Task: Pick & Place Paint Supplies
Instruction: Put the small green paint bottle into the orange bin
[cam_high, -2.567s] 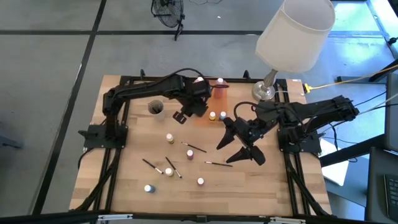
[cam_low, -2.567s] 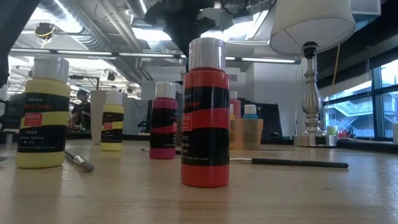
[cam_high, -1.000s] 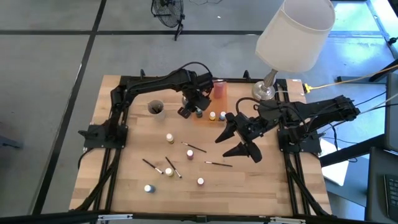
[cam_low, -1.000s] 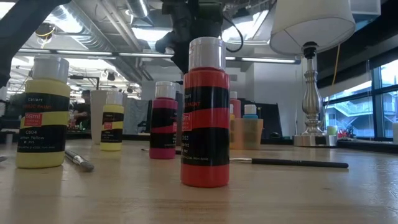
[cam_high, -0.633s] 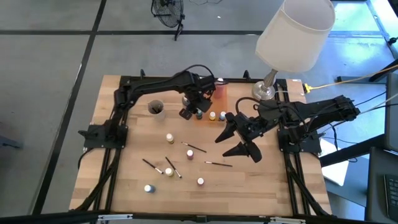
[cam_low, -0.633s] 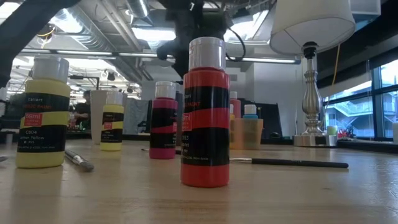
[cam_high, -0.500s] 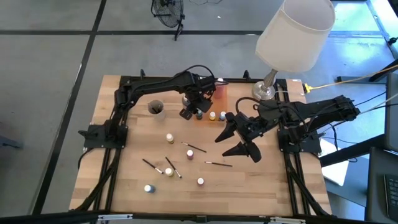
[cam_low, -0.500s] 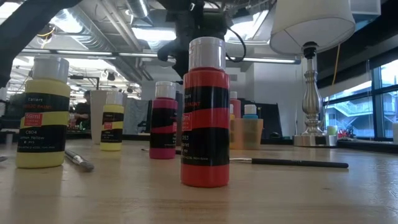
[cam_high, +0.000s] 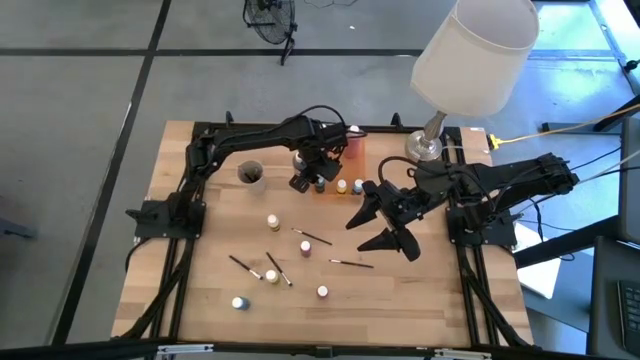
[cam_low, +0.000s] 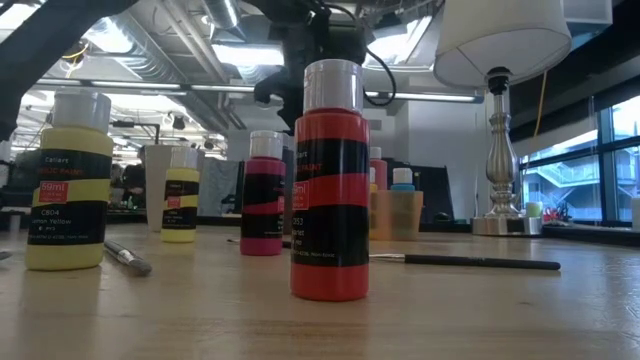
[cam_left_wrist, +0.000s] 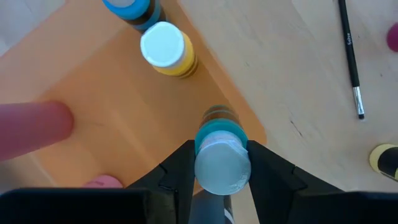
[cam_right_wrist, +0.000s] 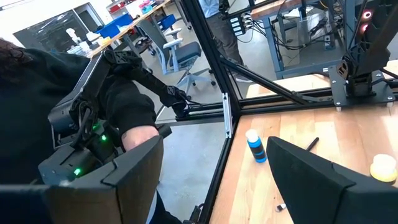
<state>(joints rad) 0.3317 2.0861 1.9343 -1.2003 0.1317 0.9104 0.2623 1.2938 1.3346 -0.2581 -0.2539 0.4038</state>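
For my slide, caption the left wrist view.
Left gripper holds a white-capped bottle over the orange tray.

Red-black bottle (cam_low: 330, 180), silver cap; yellow-black bottle (cam_low: 68, 185); orange tray (cam_left_wrist: 112, 124).

I am working in an open-plan robotics lab or workshop. The rig is a butcher-block table (cam_high: 200, 290) edged with black metal framing, standing on a grey concrete floor (cam_high: 80, 100) marked with dark lines. Across the table I see exposed ceiling ducts (cam_low: 150, 40) and strip lights. Beyond its edge stand rolling office chairs (cam_right_wrist: 186, 53), metal-framed workbenches (cam_right_wrist: 292, 25) hung with cables, and blue storage bins (cam_right_wrist: 118, 28).
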